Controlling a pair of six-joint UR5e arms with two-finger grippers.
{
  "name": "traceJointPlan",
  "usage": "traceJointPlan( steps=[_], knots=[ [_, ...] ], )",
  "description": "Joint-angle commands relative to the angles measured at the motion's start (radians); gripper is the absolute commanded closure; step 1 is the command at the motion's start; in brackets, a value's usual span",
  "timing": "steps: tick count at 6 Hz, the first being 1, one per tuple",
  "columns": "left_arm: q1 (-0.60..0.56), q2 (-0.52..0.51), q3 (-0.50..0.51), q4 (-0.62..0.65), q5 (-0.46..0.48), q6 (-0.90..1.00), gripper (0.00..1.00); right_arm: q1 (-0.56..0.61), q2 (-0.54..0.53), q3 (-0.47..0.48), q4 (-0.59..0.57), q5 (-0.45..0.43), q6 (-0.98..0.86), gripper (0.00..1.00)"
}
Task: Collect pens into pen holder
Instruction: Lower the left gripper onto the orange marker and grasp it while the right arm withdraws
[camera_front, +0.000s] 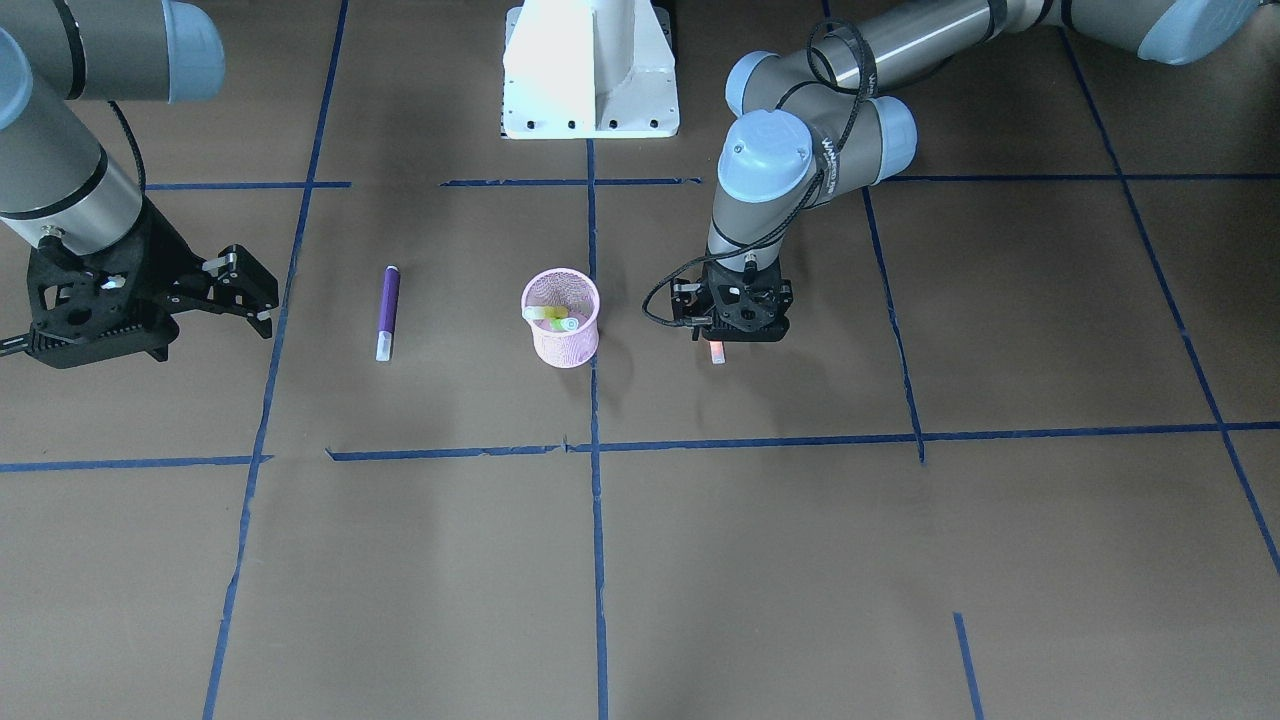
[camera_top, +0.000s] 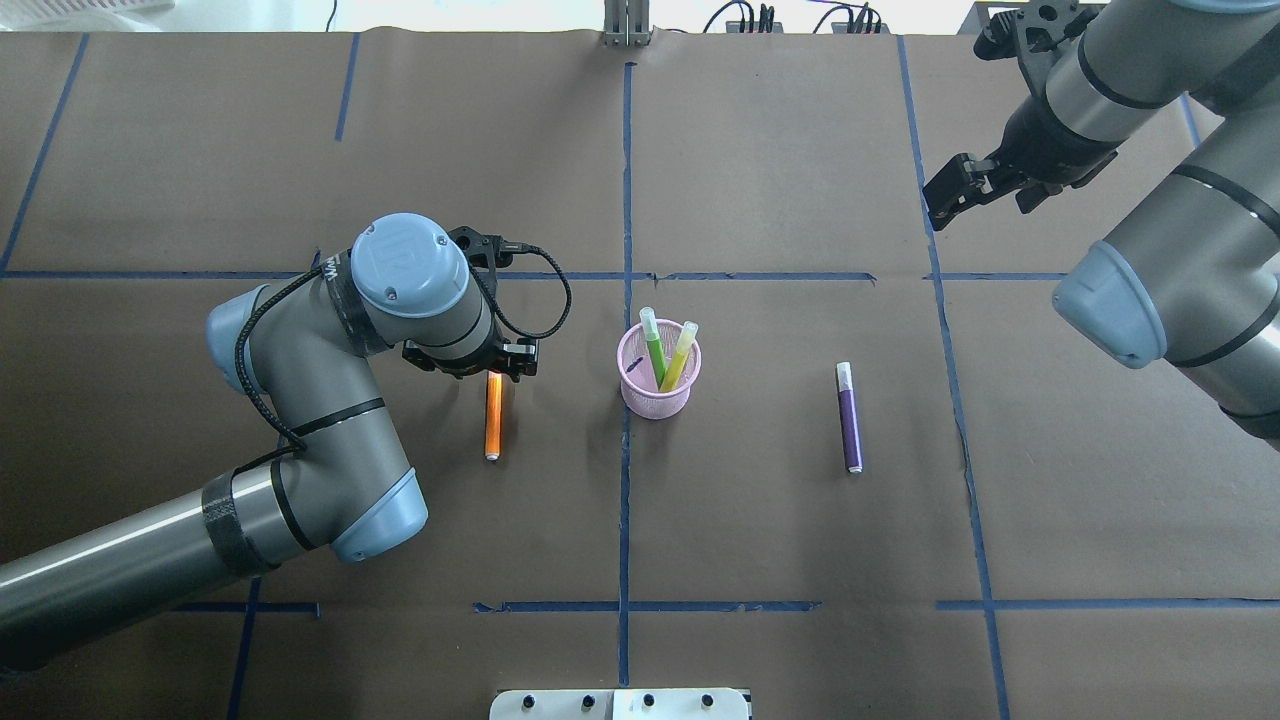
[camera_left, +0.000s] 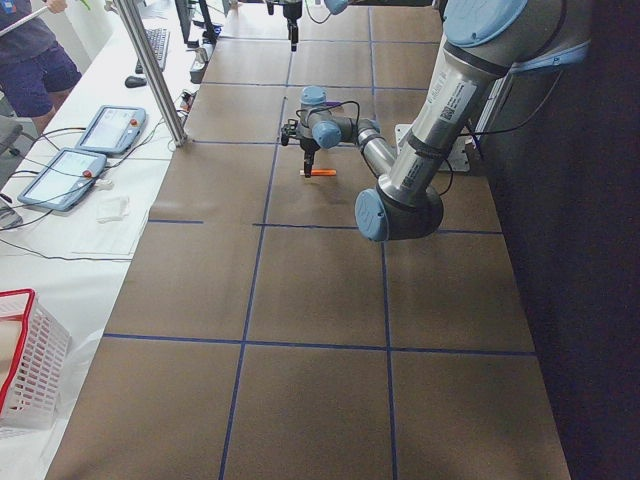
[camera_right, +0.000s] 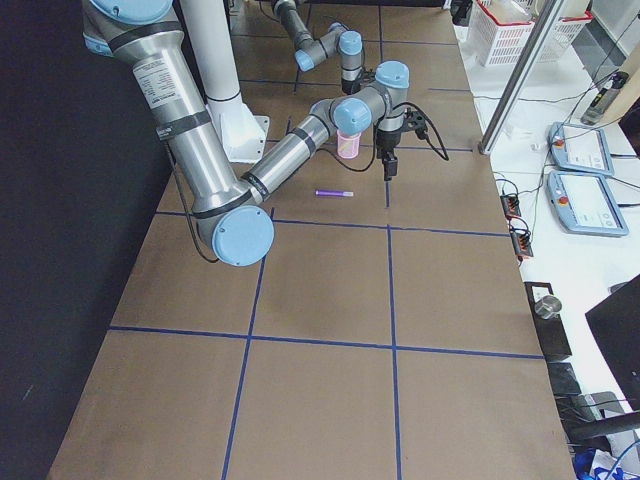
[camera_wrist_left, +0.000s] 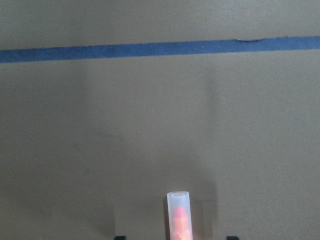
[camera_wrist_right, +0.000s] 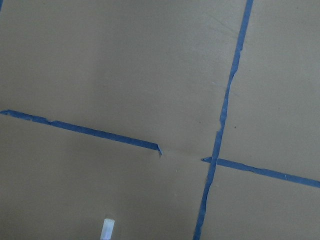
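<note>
The pink mesh pen holder (camera_top: 655, 402) stands at the table's middle, also in the front view (camera_front: 563, 343). A green pen (camera_top: 654, 352) and a yellow pen (camera_top: 680, 358) stand in it. An orange pen (camera_top: 493, 415) lies flat to its left. My left gripper (camera_top: 494, 370) is low over that pen's far end, jaws open on either side of it; the left wrist view shows the pale cap (camera_wrist_left: 178, 215) between them. A purple pen (camera_top: 849, 418) lies flat to the holder's right. My right gripper (camera_top: 945, 195) is open and empty, raised beyond the purple pen.
Blue tape lines (camera_top: 625, 480) grid the brown table. The white robot base (camera_front: 590, 70) stands at the robot's edge. Tablets (camera_left: 110, 130) and a red-rimmed basket (camera_left: 30, 370) sit on the side table past the far edge.
</note>
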Motion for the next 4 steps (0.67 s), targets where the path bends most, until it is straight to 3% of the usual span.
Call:
traceJointPlan(
  steps=[1,2,3,4],
  knots=[
    [0.002,-0.001,0.009,-0.005,0.0,-0.001,0.46,0.0,-0.002,0.0,0.0,0.0,-0.001,0.0],
    [0.002,-0.001,0.011,-0.005,0.0,0.001,0.55,0.0,-0.003,0.0,0.0,-0.001,-0.001,0.0],
    [0.002,-0.001,0.011,-0.005,0.0,0.001,0.56,0.0,-0.008,0.0,0.0,-0.001,-0.001,0.0],
    [0.002,-0.001,0.011,-0.005,0.0,0.001,0.62,-0.001,-0.008,0.0,0.0,-0.003,-0.001,0.0]
  ],
)
